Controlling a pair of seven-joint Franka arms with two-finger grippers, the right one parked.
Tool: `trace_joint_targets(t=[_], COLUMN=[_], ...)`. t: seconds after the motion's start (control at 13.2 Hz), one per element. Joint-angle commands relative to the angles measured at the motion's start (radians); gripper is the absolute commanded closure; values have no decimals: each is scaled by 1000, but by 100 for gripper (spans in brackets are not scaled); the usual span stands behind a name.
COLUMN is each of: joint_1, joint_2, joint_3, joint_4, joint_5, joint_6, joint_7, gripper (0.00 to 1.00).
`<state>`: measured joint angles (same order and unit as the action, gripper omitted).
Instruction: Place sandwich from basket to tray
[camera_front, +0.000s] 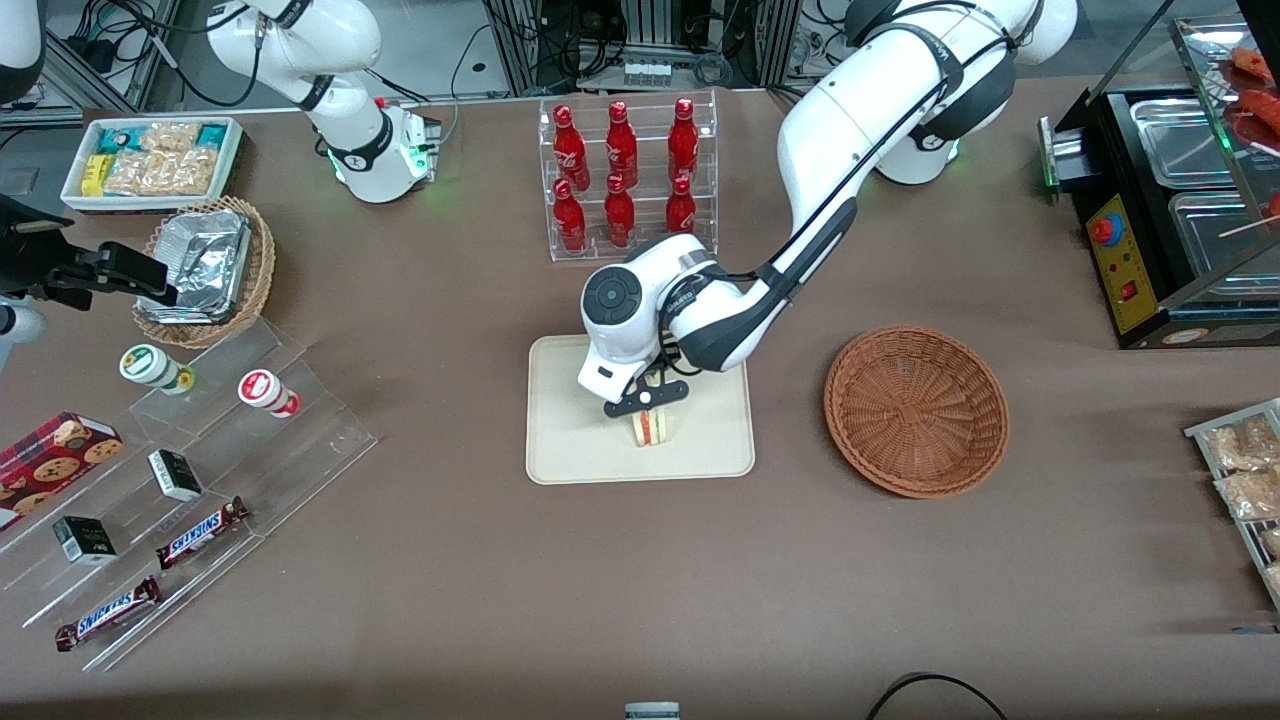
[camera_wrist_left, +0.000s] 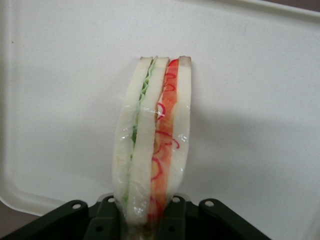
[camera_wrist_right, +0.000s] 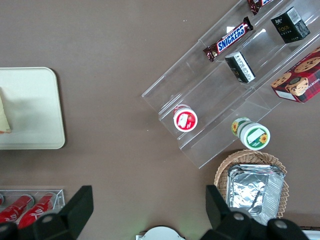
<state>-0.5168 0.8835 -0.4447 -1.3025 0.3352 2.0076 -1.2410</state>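
Observation:
The sandwich, a clear-wrapped wedge of pale bread with red and green layers, stands on edge on the cream tray. My left gripper is right above it, shut on its upper end. In the left wrist view the sandwich runs out from between the dark fingers over the tray's pale surface. The reddish-brown wicker basket sits empty beside the tray, toward the working arm's end of the table.
A clear rack of red bottles stands farther from the front camera than the tray. Toward the parked arm's end are acrylic steps with snack bars, a tan basket with foil container and a white snack box. A black food warmer stands at the working arm's end.

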Motion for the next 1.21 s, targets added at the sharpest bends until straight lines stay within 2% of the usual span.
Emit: trace_joint_targets(t=[0.0,0.3,0.45,0.68,0.91,1.13], joint_1=[-9,1,53,109,202,322], joint_2=[0,-57,-93,-156,-215,-299], joint_3=[6,11,11,15,27,21], joint_4=[40,127,128,118,72,-38], joint_5=[15,19,22,37,38,22], joint_6=[-6,-93,-101,-118,-193,-191], joint_7=[-15,44,136,140,152,351], gripper=[0,0,0,0,0,0])
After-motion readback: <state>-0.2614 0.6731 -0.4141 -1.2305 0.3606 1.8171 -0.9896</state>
